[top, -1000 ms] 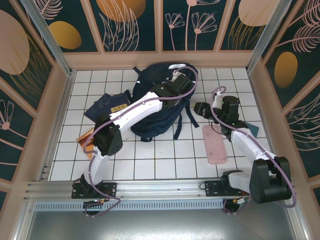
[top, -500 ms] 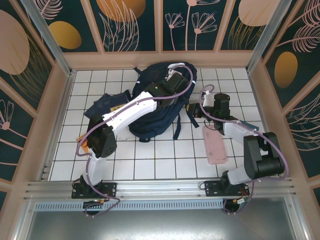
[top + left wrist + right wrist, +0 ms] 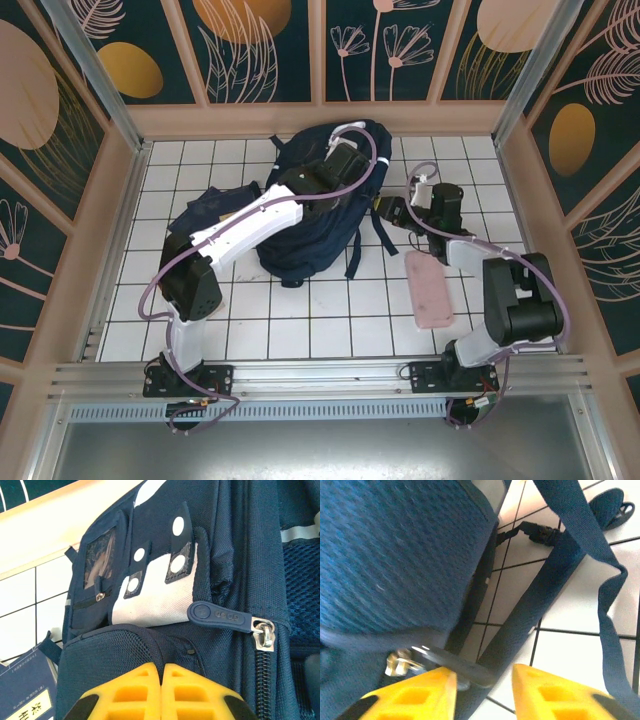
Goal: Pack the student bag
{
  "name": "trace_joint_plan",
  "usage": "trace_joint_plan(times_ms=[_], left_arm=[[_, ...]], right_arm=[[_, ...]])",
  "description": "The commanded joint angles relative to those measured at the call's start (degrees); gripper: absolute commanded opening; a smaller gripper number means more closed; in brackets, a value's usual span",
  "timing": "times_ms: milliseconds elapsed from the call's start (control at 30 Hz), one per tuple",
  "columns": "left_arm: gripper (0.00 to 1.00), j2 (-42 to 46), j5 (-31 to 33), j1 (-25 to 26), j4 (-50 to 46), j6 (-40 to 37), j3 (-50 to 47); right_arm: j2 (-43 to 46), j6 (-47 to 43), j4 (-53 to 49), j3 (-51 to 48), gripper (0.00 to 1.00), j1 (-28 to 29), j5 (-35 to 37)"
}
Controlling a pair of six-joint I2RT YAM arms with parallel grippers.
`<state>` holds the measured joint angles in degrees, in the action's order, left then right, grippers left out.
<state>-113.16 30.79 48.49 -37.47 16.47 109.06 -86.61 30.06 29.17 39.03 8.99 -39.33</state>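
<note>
1. The left gripper (image 3: 161, 669) has its fingers pressed together with nothing visible between them; the student bag (image 3: 155, 600) lies just ahead of its tips.
2. The right gripper (image 3: 484, 674) has its jaws partly apart, and the bag's dark zip pull (image 3: 462, 666) lies loose across the gap.

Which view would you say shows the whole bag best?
The top view: the bag lies whole on the tiles, though the left arm crosses it. The left wrist view gives a close-up of its pale patch and zipper pull; the right wrist view, blurred mesh and straps.
</note>
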Motion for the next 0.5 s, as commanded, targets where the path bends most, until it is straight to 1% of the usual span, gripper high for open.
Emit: trace_joint_plan(times_ms=[0, 67, 233, 367, 467], left_arm=[[0.0, 3.75, 4.75, 0.2, 5.66, -1.69, 1.98], [0.0, 3.31, 5.15, 0.16, 5.67, -1.72, 2.43], [0.0, 3.25, 5.13, 0.19, 6.39, -1.51, 2.68], [0.0, 3.56, 4.8, 0.19, 6.53, -1.1, 2.83], [0.0, 4.24, 5.34, 0.18, 6.7, -0.55, 2.68]], right_arm=[[5.99, 4.58, 0.17, -1.68, 0.43, 0.95, -4.82], [7.69, 6.87, -0.64, -2.9, 0.46, 2.46, -6.73], [7.74, 14.89, 2.83, -5.1, 0.45, 5.43, -7.87], [5.98, 15.6, 2.36, -4.08, 0.45, 6.67, -6.29], [3.38, 14.06, -0.22, -3.32, 0.41, 6.87, -3.95]])
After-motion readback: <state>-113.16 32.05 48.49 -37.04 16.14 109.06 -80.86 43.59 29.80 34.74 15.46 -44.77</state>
